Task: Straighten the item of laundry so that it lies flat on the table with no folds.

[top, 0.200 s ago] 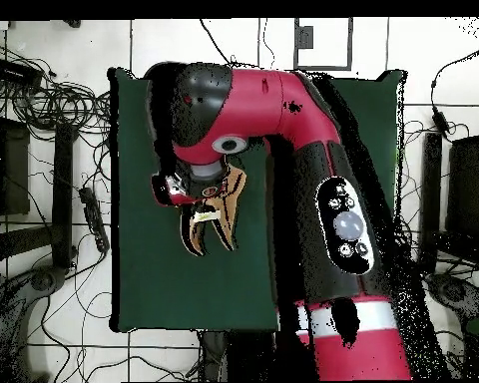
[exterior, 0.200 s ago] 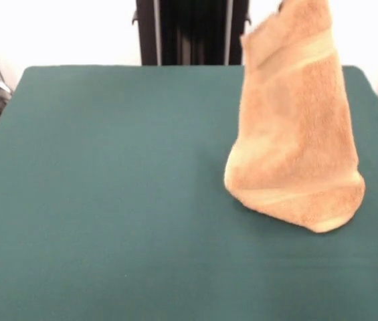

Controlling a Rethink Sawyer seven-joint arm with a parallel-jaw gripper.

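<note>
Golden-orange towel [exterior, 0.200 s ago: 294, 134] hangs up in the air at about 3 o'clock of your front view. Its bottom end touches the green table [exterior, 0.200 s ago: 108, 200]. You can't tell how the gripper holds it; the red arm [top, 0.200 s ago: 283, 110] hides much of it from above.

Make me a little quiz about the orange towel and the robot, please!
1. True or false: the towel lies flat on the table.
2. Which part of the towel is at the table? A) its lower end B) its top corner C) none
3. Fill in: in the overhead view the red ____ covers much of the towel.

Key: 1 false, it hangs upright from above. 2 A. 3 arm.
</note>
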